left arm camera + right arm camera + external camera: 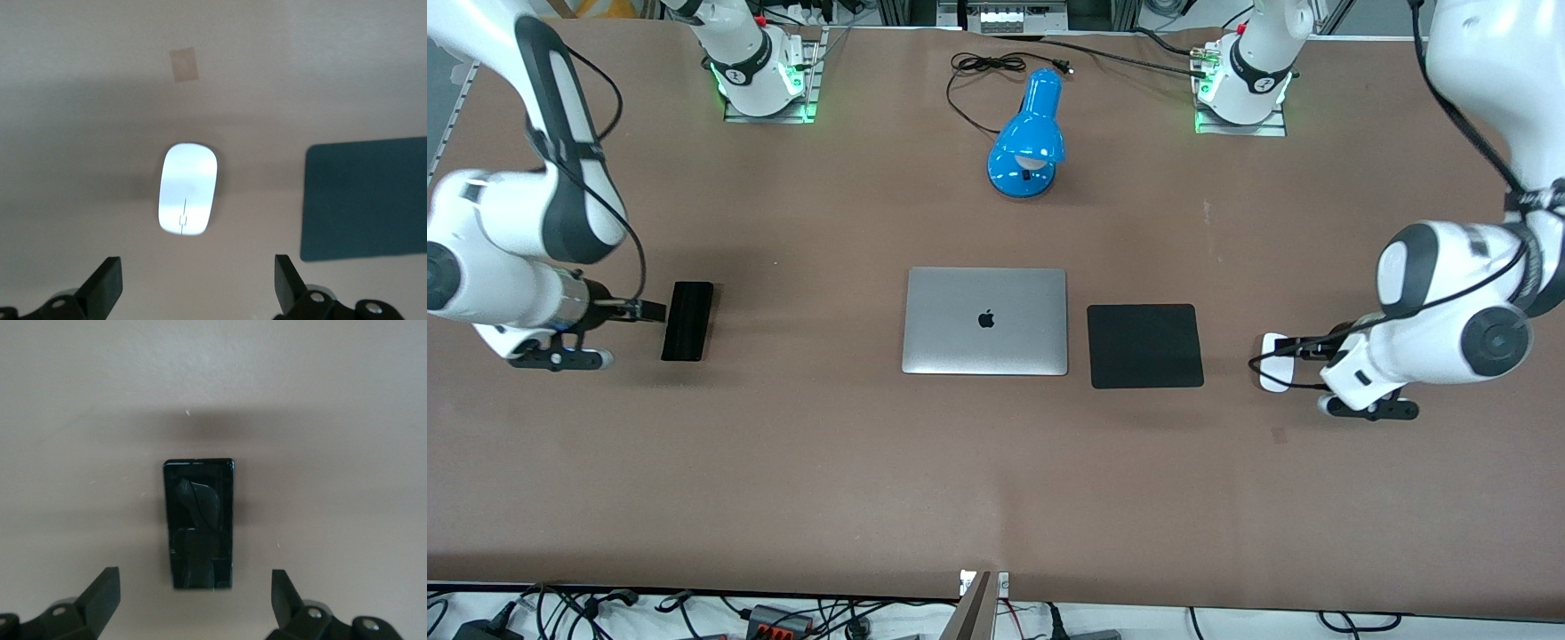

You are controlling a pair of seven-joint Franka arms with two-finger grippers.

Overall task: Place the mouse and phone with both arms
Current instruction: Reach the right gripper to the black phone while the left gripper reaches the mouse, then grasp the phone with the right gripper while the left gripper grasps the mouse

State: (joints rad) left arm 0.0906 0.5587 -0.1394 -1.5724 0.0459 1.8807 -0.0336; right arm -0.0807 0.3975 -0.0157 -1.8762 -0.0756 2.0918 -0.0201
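Observation:
The white oval mouse [1272, 364] lies on the brown table, toward the left arm's end, beside the black pad. In the left wrist view the mouse [187, 189] lies just ahead of my left gripper [197, 268], which is open and empty, its fingers wider than the mouse. In the front view my left gripper [1303, 348] hangs right at the mouse. The black phone [687, 320] lies flat toward the right arm's end. My right gripper [640, 310] is at its edge. In the right wrist view the phone [199, 523] lies ahead of the open, empty right gripper [195, 579].
A closed silver laptop [984, 321] lies mid-table with the square black pad [1144, 346] beside it; the pad also shows in the left wrist view [363, 198]. A blue desk lamp [1029, 138] with a black cord [978, 76] stands farther from the front camera.

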